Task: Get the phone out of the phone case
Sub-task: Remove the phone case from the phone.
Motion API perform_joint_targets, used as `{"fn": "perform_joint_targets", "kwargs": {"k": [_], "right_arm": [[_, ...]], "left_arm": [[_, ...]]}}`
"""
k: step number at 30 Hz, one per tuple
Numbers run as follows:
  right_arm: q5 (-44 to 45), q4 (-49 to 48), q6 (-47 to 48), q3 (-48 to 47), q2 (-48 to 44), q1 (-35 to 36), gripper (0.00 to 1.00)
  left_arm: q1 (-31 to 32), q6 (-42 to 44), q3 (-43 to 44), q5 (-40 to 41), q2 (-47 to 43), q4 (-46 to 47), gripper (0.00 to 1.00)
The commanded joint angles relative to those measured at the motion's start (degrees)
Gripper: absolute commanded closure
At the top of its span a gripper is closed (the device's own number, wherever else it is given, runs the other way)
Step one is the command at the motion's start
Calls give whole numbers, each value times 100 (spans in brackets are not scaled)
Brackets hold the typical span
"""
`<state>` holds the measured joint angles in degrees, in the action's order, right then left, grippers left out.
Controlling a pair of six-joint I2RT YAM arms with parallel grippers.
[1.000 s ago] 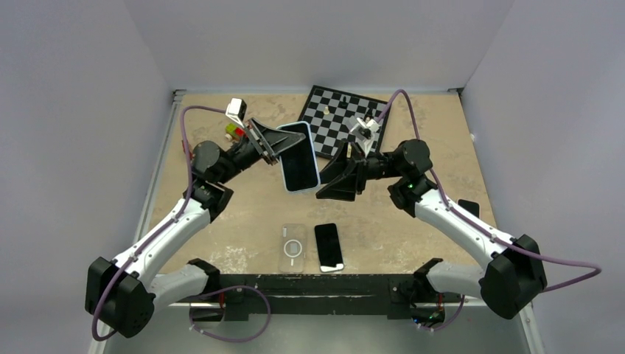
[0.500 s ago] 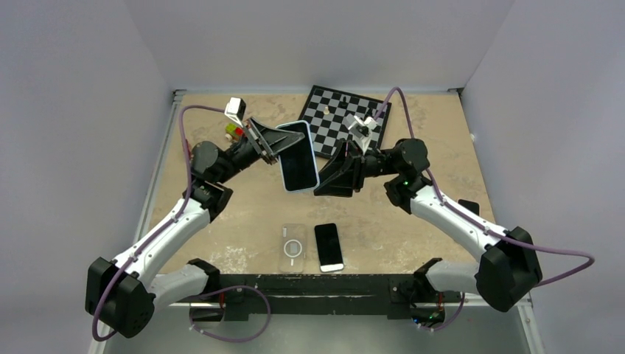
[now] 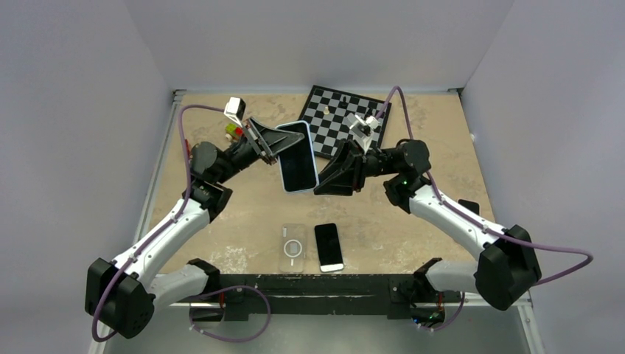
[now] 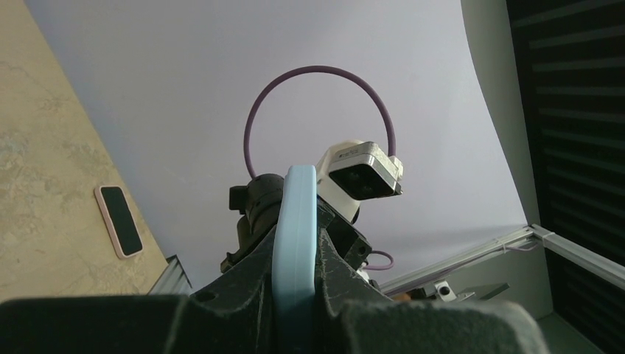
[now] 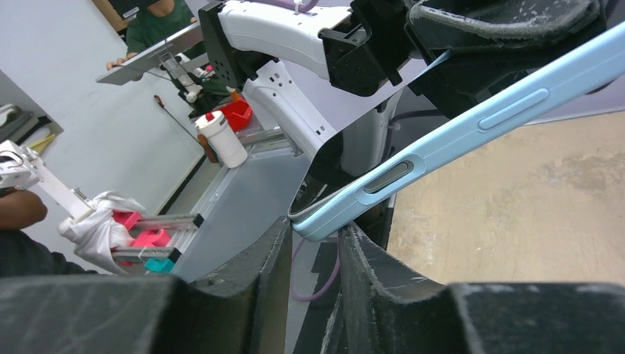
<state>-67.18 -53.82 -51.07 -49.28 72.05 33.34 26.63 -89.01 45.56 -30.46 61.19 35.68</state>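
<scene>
Holding a phone (image 3: 298, 164) above the table (image 3: 243, 214), the left gripper (image 3: 281, 144) is clamped on the far left side of the light-blue phone case (image 4: 295, 236) that wraps it. The phone sits fully inside the case, its dark screen turned up toward the overhead camera. From the left wrist, the case's edge stands pinched between the two fingers.

The right gripper (image 3: 320, 188) reaches in from the other side, its tips at the phone's near right corner. The right wrist camera shows that corner lying in the narrow gap between the fingers (image 5: 262, 269), side buttons facing the lens. Whether they press on it cannot be told.

A chessboard (image 3: 343, 118) lies beyond the arms. A second phone (image 3: 329, 246) rests just beside a clear case (image 3: 293, 248) on the near part of the table. A third handset (image 4: 119, 220) lies near the right edge.
</scene>
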Motion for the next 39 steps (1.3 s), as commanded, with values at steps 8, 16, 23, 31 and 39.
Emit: {"fn": "perform_joint_targets", "kwargs": {"k": [8,16,23,31,39], "right_arm": [[-97,347,939,-174,466,-7,100],[530,2064,1847,-459,463,-19,93],[1806,4201,1771,-699,-180,-16,47],[2482,4384,746,-298,-1027,134,42],[2189,3143,-469,46,-1230,138,59]], "left_arm": [[-18,-1437,434,-566,396,2130,100],[-18,-1264,414,-603,235,1887,100],[-62,-130,172,-6,-277,320,100],[-193,503,197,292,-446,-421,100],[-202,828,165,446,-547,-722,100]]}}
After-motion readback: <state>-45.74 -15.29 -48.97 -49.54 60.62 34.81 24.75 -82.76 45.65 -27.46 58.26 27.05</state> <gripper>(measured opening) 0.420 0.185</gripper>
